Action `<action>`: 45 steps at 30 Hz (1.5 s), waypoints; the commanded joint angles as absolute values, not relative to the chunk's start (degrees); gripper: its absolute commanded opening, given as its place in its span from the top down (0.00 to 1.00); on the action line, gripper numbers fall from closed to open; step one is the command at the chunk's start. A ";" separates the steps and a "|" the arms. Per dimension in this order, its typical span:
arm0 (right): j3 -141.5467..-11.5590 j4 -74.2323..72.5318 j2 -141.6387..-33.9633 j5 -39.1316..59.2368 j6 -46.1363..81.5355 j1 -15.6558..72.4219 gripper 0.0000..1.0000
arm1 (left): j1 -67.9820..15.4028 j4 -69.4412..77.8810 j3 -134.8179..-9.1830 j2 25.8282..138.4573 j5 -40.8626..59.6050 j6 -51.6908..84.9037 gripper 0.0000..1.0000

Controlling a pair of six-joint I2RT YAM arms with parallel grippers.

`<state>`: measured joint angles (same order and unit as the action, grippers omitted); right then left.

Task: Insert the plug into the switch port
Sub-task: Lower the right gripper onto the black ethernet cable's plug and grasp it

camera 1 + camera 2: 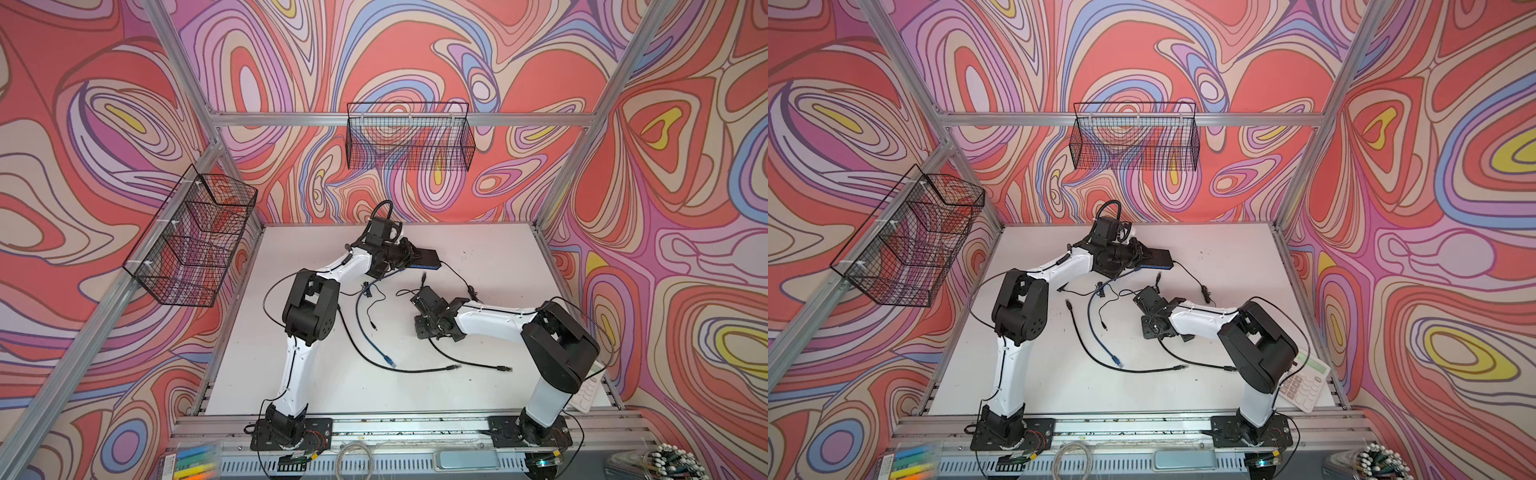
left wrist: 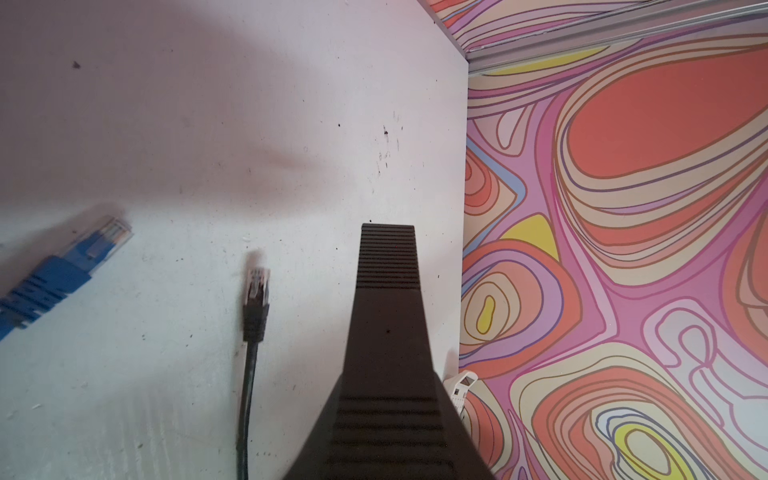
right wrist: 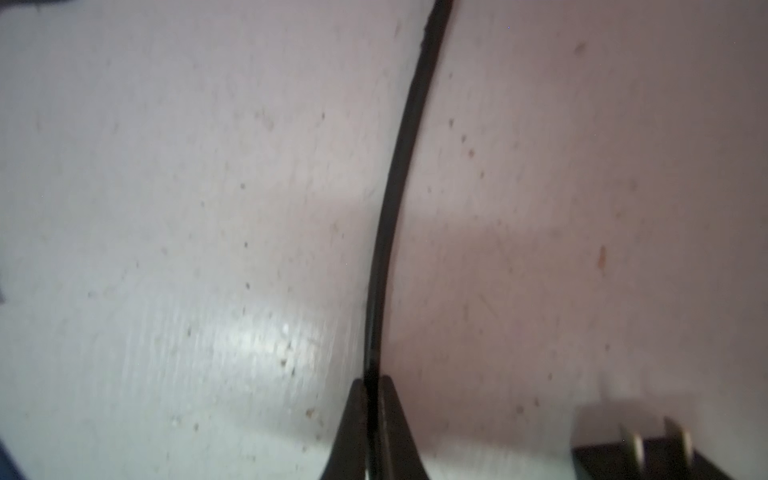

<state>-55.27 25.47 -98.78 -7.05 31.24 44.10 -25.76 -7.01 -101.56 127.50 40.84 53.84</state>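
The switch [image 1: 430, 257], a flat black box with a blue front, is held up over the back middle of the white table in both top views. My left gripper [image 1: 411, 255] is shut on its left end. In the left wrist view a black ribbed wedge [image 2: 388, 332] fills the middle, and fingers and switch cannot be told apart there. My right gripper [image 3: 374, 384] is shut on a thin black cable [image 3: 399, 187], low over the table just in front of the switch. In a top view a small dark plug [image 1: 423, 277] sticks up past the right gripper [image 1: 420, 291] toward the switch.
A blue network plug [image 2: 83, 257] and a black one [image 2: 257, 291] lie loose on the table with their cables [image 1: 365, 332]. A two-prong adapter [image 3: 652, 449] sits beside my right fingers. Wire baskets [image 1: 191, 241] [image 1: 409, 137] hang on the walls. A calculator [image 1: 1304, 380] lies front right.
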 commanded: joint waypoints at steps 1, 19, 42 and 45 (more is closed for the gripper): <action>-51.51 28.40 -93.94 -7.03 34.51 45.33 0.98 | -25.24 -4.70 -100.67 126.87 41.14 53.70 0.93; -61.68 26.83 -95.17 -9.85 32.69 41.35 0.49 | -24.78 -2.63 -97.12 124.19 40.99 54.32 0.93; -68.74 22.86 -109.49 -14.73 33.66 37.36 0.68 | -23.81 -2.02 -97.97 124.28 41.26 55.33 0.92; -69.76 22.77 -111.05 -14.81 33.83 36.88 0.69 | -23.75 -2.02 -97.91 124.37 41.47 55.34 0.92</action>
<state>-67.96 23.35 -109.67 -12.95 33.93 37.39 -24.05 -4.40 -97.23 126.96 40.86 54.74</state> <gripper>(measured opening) 0.313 0.285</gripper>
